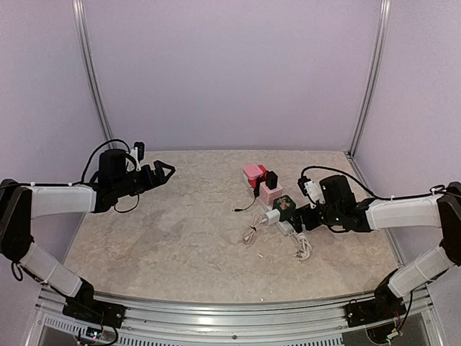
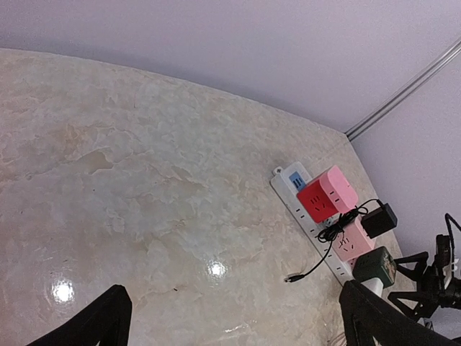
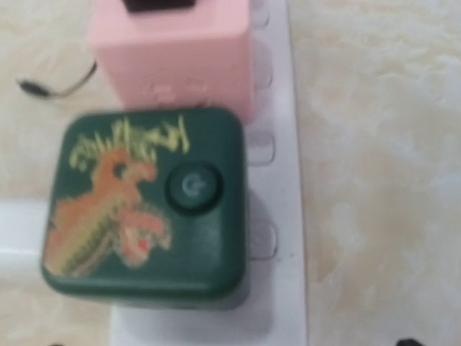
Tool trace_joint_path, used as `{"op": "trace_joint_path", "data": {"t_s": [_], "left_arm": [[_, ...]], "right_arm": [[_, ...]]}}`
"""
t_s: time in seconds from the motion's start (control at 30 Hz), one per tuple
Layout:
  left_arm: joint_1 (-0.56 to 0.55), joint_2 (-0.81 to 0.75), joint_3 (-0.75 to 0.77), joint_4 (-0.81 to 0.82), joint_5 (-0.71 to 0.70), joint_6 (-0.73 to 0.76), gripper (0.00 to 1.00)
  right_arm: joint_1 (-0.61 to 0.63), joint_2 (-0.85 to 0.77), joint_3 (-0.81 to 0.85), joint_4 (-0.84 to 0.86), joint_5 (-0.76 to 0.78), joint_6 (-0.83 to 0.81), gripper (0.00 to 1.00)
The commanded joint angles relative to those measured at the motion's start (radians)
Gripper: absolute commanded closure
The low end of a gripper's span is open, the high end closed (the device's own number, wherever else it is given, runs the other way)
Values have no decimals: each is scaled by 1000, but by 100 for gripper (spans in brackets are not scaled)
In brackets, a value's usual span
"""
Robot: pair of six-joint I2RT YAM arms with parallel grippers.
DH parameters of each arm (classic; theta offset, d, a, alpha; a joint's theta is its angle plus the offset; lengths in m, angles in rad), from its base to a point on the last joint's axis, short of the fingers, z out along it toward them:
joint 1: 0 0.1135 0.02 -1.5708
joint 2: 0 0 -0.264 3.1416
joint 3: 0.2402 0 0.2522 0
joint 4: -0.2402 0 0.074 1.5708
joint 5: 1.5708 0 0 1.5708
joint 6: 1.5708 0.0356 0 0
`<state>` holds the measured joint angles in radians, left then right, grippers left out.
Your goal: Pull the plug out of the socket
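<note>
The socket, a long white power strip [image 2: 290, 200], lies at the table's middle right and also shows in the right wrist view [image 3: 282, 216]. A dark green cube plug [image 3: 148, 205] with an orange dragon picture and a round button sits plugged in near its end; it also shows in the top view [image 1: 287, 205] and the left wrist view [image 2: 376, 266]. My right gripper [image 1: 294, 211] hangs right at this plug, jaws spread; its fingers stay outside its own wrist view. My left gripper [image 1: 166, 171] is open and empty, raised far to the left of the strip.
On the strip stand a red cube [image 2: 315, 200], a pink cube [image 2: 337, 186] and another pink cube [image 3: 173, 50] bearing a black charger [image 2: 379, 219] with a thin black cable [image 2: 311, 268]. A white cord [image 1: 302, 246] lies coiled near the strip. Metal posts stand at the back corners.
</note>
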<state>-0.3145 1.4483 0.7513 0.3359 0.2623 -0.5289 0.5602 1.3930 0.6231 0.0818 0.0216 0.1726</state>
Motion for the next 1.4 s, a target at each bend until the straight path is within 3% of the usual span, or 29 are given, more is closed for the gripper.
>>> {"op": "trace_joint_path", "data": {"t_s": [0.0,0.57,1.07,1.37], "left_arm": [[4,-17,11,14,21,-4,1],[5,-25,15,11,22,2,1],[4,-66,13,-38,11,15,1],[-26,-78,35,-106,0,66,1]], "right_arm": [[-2,75,-14,41,-18,-47,1],[13,234,33,74,-66,-54,2],[119,282,82,104,-52,-102,33],[273,342,147,127,-104,-61,37]]}}
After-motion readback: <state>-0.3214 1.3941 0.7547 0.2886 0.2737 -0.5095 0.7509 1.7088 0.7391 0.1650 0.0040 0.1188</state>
